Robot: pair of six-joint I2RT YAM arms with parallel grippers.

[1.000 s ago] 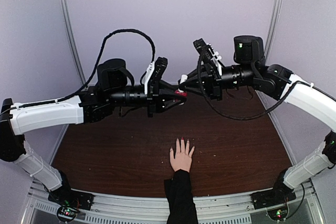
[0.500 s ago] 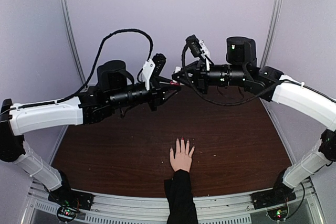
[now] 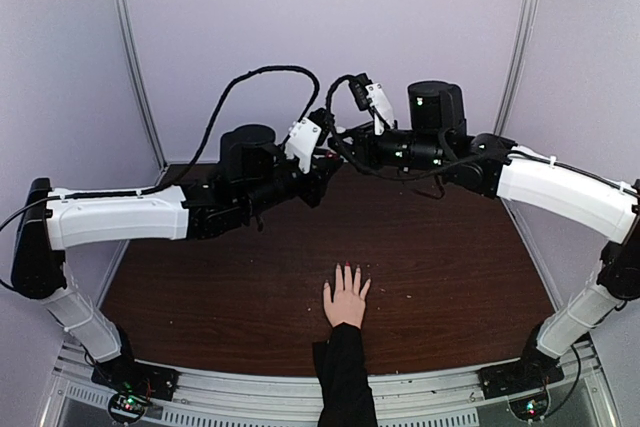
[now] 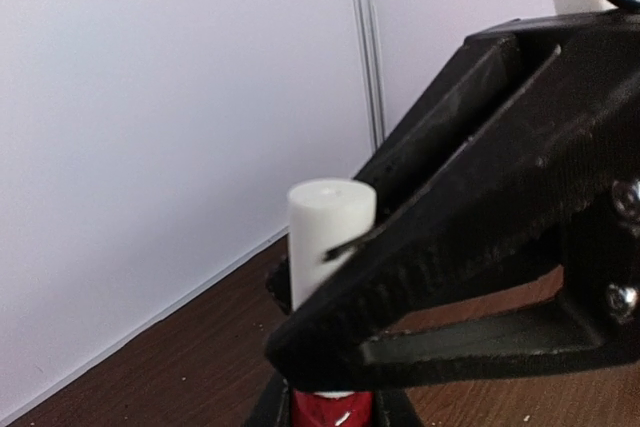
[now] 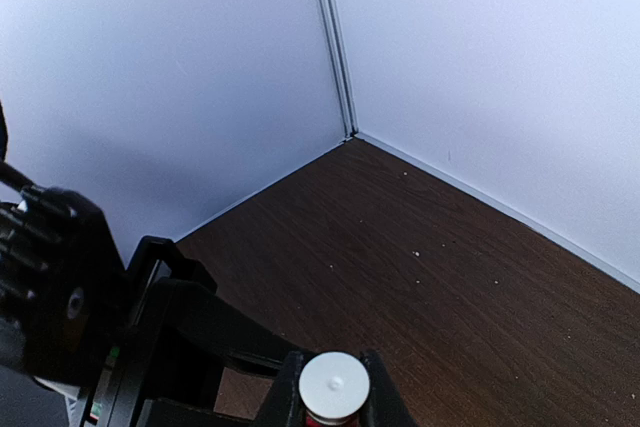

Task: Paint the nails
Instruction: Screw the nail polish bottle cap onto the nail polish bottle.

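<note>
Left tool (image 3: 326,155) farther beyond nails (image 3: 347,268)

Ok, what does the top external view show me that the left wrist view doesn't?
Only top external: the hand flat on the table, its nails too small to judge, plus the left arm and right arm. Clearer in left wrist: the white cap and red bottle beneath it. Both: the right gripper, seen clamping the cap only up close, the table, the pale wall.

Nothing readable anywhere, folks. The red bottle (image 4: 325,412) shows no label from these angles, its white cap (image 4: 320,217) is blank, and the wall (image 5: 150,67) behind carries no lettering or signs either.
</note>
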